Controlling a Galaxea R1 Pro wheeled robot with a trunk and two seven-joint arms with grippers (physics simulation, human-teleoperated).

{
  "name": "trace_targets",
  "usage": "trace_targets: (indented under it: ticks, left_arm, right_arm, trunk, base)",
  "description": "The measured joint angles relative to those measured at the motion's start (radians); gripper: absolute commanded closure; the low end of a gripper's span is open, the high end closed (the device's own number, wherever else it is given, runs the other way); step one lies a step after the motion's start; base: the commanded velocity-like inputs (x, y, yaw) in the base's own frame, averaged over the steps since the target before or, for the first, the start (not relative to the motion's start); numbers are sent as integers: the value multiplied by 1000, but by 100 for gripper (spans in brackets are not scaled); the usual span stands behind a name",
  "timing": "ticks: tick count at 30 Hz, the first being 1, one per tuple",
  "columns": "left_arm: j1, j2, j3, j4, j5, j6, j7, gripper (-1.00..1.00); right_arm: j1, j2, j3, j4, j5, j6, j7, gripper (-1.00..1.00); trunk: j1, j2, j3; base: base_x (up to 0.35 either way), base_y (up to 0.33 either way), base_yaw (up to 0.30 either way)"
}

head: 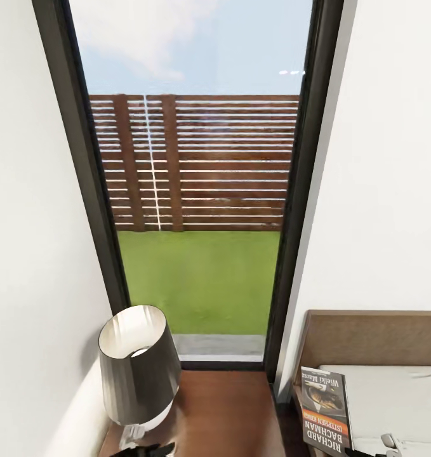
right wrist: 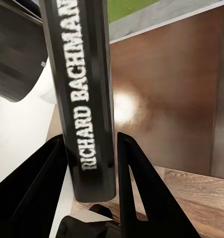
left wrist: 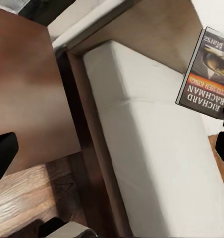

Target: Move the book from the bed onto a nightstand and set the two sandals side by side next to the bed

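Here right claw (right wrist: 89,163) clamps book (right wrist: 84,94) spine; nightstand (right wrist: 166,99) bare beside lamp (head: 139,365); left claw unclear.

One book (head: 326,411), one bed (head: 393,393) and one nightstand (head: 228,412) show. One lamp (head: 139,368) stands there. One tall window (head: 196,178) shows one slatted fence (head: 196,162).

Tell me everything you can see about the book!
The book is a thin paperback with a dark cover, an orange band and white letters reading "Richard Bachman", above a greyish picture. Its dark spine carries the same name. It is lifted off the bed, standing almost upright in the air. The right gripper pinches its spine between two black fingers, close to the brown nightstand.
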Motion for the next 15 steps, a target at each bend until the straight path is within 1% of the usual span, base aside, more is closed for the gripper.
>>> trace_targets:
  ticks: [1, 3, 6, 12, 13, 14, 15]
  left_arm:
    - [0, 16, 1, -4, 14, 6, -27, -100]
    - [1, 37, 3, -7, 37, 12, -64, -100]
    - [1, 47, 3, -9, 52, 14, -83, -100]
    - [1, 50, 3, -10, 57, 14, -90, -100]
    - [1, 50, 2, -10, 57, 14, -90, -100]
    - [1, 50, 2, -10, 57, 14, -90, -100]
    - [1, 49, 1, -10, 57, 14, -90, -100]
  right_arm:
    - [0, 0, 0, 0, 0, 0, 0, 100]
    - [0, 0, 0, 0, 2, 0, 1, 100]
    - [0, 0, 0, 0, 5, 0, 0, 100]
    - [0, 1, 3, -2, 9, 13, 12, 100]
    - [0, 4, 6, -2, 9, 15, 13, 100]
    - [0, 18, 9, -3, 8, 20, 14, 100]
    - [0, 55, 6, -5, 8, 37, 15, 100]
  trunk:
    - [0, 0, 0]
    - [0, 0, 0]
    - [0, 0, 0]
    - [0, 0, 0]
    - [0, 0, 0]
    - [0, 0, 0]
    - [0, 0, 0]
  base:
    - [0, 0, 0]
    - [0, 0, 0]
    - [0, 0, 0]
    - [0, 0, 0]
    - [0, 0, 0]
    - [0, 0, 0]
    - [0, 0, 0]
